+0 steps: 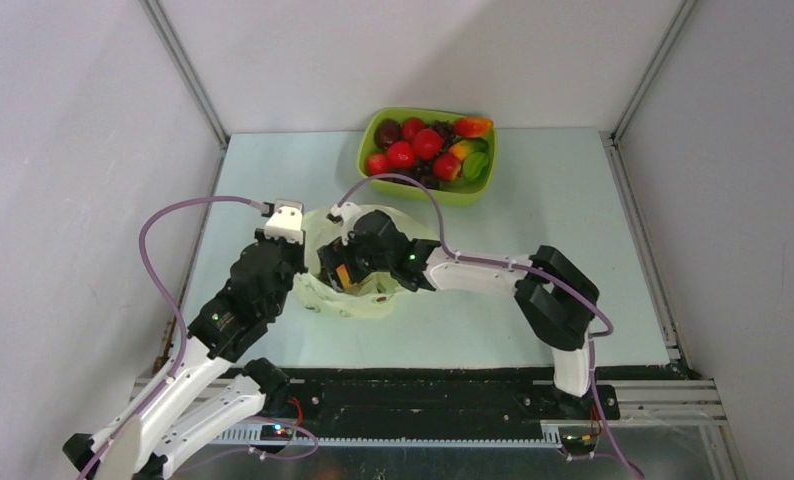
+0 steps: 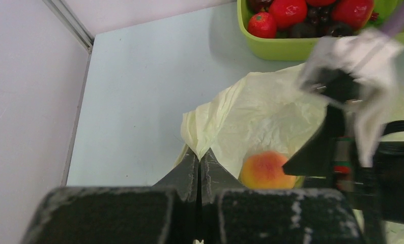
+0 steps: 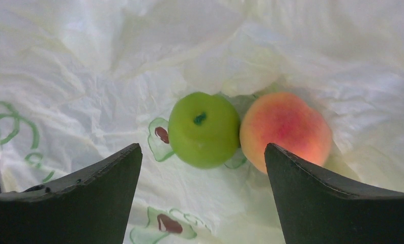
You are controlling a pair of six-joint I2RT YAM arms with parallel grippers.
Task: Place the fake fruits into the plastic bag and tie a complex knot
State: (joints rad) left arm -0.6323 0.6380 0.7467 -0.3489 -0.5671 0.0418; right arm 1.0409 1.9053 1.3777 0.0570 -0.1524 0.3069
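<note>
Left gripper (image 2: 199, 163) jaws clamped on the rim of the crinkly pale yellow-green plastic bag (image 2: 251, 109); right gripper (image 3: 202, 148) jaws apart above a glossy green apple (image 3: 204, 129) touching an orange-pink peach (image 3: 286, 129) inside.

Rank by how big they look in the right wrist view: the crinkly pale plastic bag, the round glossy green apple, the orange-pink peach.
1. The crinkly pale plastic bag: fills the whole frame.
2-3. The orange-pink peach and the round glossy green apple: nearly alike; the peach looks slightly wider, but too close to rank.
</note>
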